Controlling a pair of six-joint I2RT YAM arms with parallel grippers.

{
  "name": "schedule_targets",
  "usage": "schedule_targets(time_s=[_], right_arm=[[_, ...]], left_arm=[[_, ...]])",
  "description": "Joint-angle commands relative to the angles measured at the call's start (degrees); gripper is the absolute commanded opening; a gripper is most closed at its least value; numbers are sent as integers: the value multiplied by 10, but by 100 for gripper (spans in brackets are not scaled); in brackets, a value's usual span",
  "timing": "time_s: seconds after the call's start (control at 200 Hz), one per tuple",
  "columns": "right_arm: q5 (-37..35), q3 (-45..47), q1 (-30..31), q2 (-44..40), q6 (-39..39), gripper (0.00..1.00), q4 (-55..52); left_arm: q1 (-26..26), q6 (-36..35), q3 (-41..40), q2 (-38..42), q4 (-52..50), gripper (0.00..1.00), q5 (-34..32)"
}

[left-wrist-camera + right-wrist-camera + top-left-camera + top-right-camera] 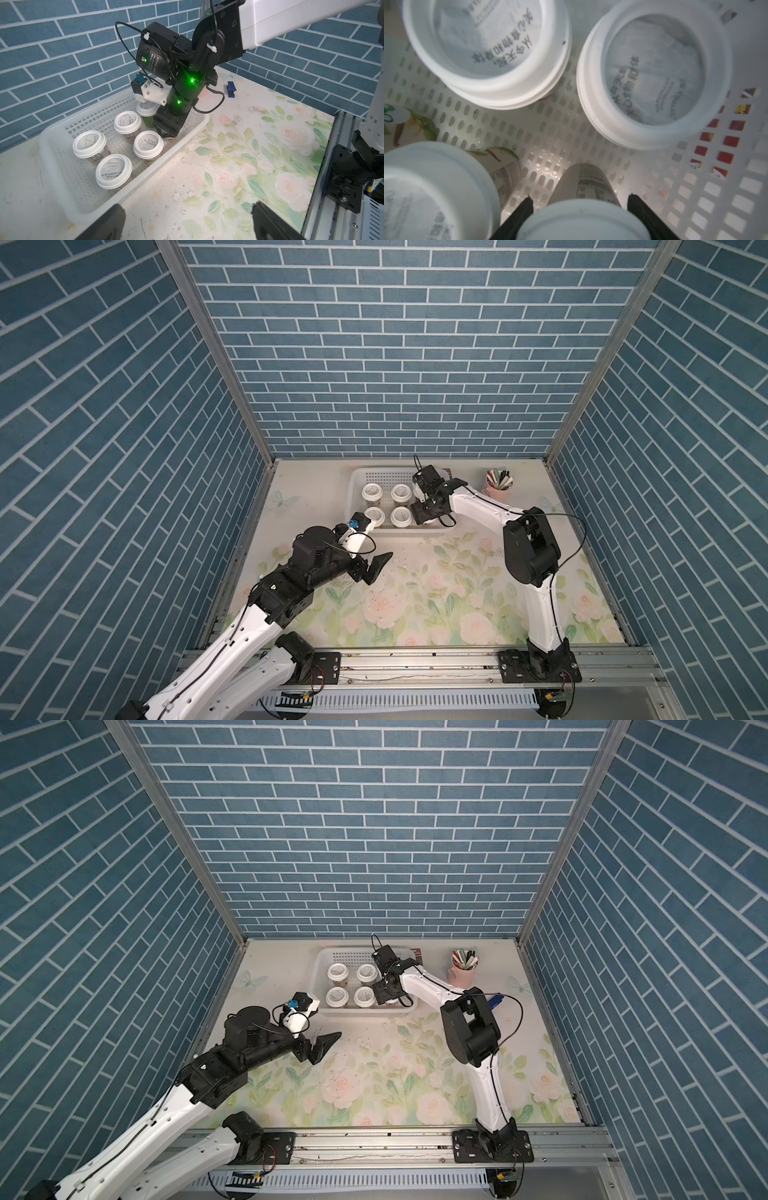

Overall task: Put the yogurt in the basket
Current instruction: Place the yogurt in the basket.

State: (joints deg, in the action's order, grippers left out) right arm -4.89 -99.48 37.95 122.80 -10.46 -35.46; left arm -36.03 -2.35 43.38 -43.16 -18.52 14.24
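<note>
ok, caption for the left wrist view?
Right gripper holds a yogurt cup in the basket beside five others; left gripper open in foreground.

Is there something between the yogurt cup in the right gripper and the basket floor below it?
Nothing visible. In the right wrist view the held cup in the right gripper is over a bare patch of the basket floor; the neighbour cup stands beside it, apart.

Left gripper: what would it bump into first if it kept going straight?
Probably the flowery table, just beside the basket. The left gripper tilts down toward it, though depth is unclear.
</note>
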Motion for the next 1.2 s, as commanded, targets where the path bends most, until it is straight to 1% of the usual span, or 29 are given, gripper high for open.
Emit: schedule_targets(time_s=[0.0,0.83,1.195], right_arm=[[5,6,-2,12,5,73,5],[2,2,-4,22,8,76,-3],[-1,-17,-5,15,10,80,-16]], left_arm=[[-2,1,10,-1,2,100,2],[-2,-3,12,-9,2,100,3],[-2,-3,13,-16,5,100,3]])
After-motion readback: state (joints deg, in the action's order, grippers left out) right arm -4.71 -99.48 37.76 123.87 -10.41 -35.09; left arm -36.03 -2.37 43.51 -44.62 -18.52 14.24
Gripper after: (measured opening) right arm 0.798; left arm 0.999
